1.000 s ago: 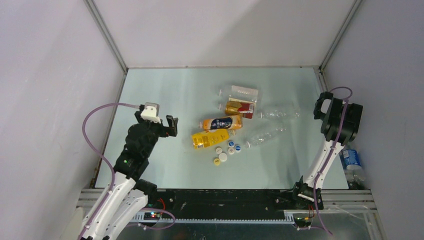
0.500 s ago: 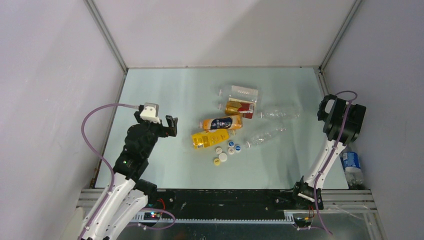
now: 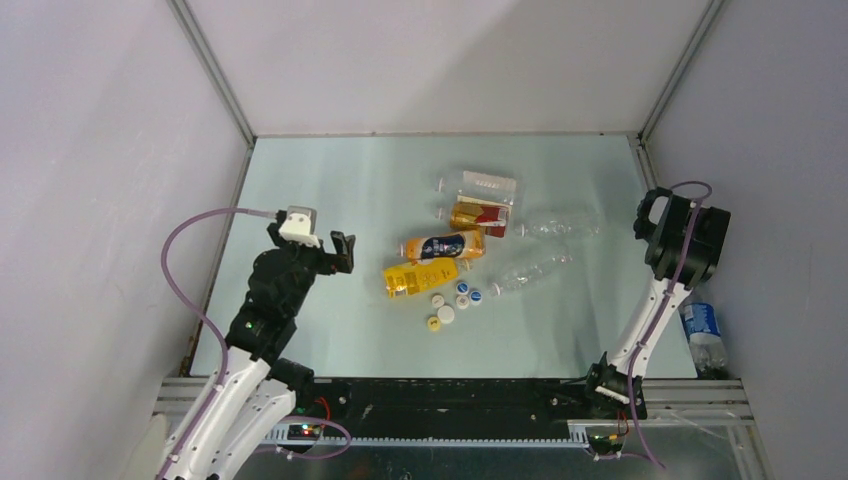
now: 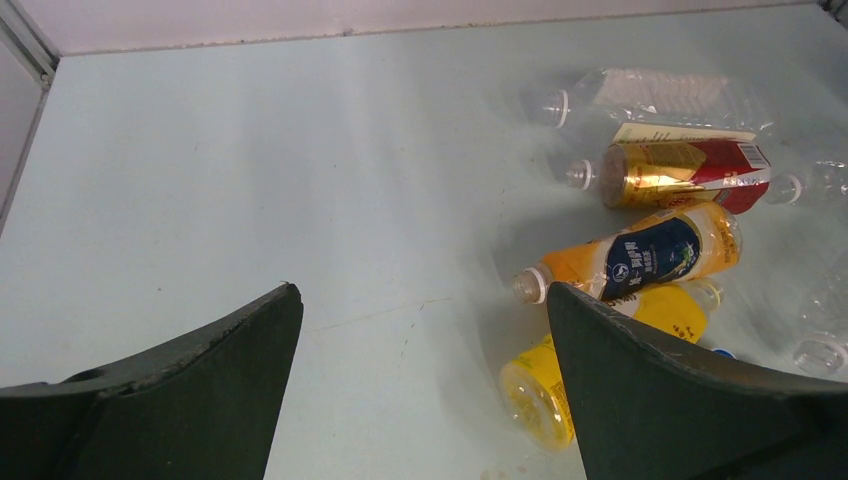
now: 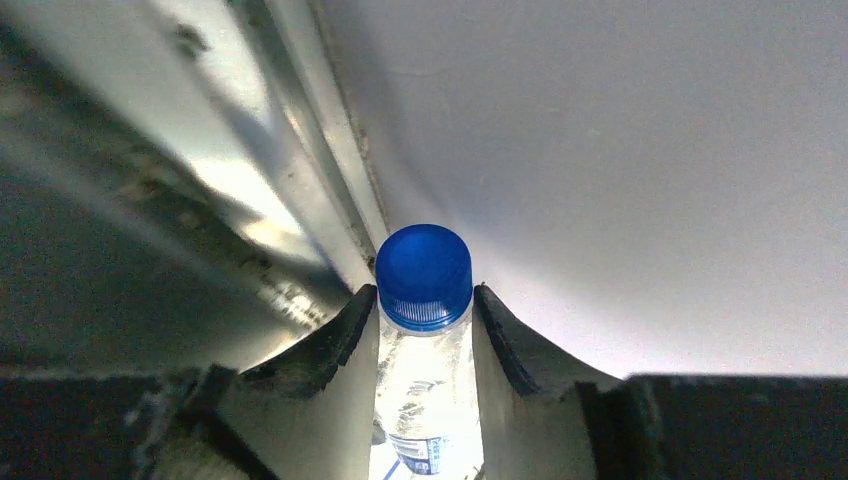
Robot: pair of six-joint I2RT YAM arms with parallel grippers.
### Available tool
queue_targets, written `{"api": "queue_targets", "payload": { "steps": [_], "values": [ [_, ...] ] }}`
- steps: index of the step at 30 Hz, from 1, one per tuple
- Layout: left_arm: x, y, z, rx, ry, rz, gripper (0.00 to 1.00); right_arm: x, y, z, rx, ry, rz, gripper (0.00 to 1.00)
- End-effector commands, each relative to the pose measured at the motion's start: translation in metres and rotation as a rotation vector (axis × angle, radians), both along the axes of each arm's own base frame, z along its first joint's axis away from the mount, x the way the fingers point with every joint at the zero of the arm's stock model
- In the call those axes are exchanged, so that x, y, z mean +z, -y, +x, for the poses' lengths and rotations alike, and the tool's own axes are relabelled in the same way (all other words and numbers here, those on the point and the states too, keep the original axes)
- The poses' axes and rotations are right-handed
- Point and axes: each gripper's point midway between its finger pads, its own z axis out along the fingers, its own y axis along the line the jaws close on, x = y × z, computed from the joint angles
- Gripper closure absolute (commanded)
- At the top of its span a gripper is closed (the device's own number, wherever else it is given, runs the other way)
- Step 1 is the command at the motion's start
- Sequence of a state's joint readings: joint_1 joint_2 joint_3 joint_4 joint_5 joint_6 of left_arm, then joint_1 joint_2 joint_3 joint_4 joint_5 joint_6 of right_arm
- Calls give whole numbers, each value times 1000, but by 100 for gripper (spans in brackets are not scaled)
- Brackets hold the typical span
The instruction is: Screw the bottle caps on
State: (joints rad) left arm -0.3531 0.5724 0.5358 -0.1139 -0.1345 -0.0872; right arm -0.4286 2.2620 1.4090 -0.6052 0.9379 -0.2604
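Observation:
Several bottles lie uncapped mid-table: an orange-yellow bottle (image 3: pixel 420 277) (image 4: pixel 535 390), an orange bottle with a dark-blue label (image 3: pixel 445 245) (image 4: pixel 640 260), a gold-and-red one (image 3: pixel 480 215) (image 4: pixel 680 170) and clear ones (image 3: pixel 478 184) (image 3: pixel 530 270). Several loose bottle caps (image 3: pixel 452 300) in white, blue and yellow sit just in front of them. My left gripper (image 3: pixel 343 252) (image 4: pixel 420 290) hovers open and empty to the left of the bottles. My right gripper (image 5: pixel 424 295) is shut on the neck of a clear blue-labelled bottle (image 3: pixel 703 330) (image 5: pixel 425 390) wearing a blue cap (image 5: pixel 424 275), at the table's right edge.
The table (image 3: pixel 330 170) is boxed in by pale walls with metal corner posts (image 3: pixel 215 75). Another clear bottle (image 3: pixel 560 225) lies right of the gold one. A metal rail (image 5: pixel 310 150) and the wall stand close behind the held bottle. The arm bases sit along the near edge (image 3: pixel 450 400).
The right arm has shifted right toward the wall and its fingers have closed in on the capped bottle's neck. The left arm has stayed still and open.

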Motion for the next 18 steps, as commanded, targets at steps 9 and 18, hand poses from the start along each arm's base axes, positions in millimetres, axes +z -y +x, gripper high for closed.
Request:
{"api": "queue_targets", "payload": {
  "steps": [9, 18],
  "values": [
    [25, -3, -3, 6, 99, -31, 0, 85, -60, 78, 166, 288, -46, 97],
    [28, -1, -6, -11, 111, -39, 0, 139, -113, 101, 223, 566, 52, 100]
  ]
}}
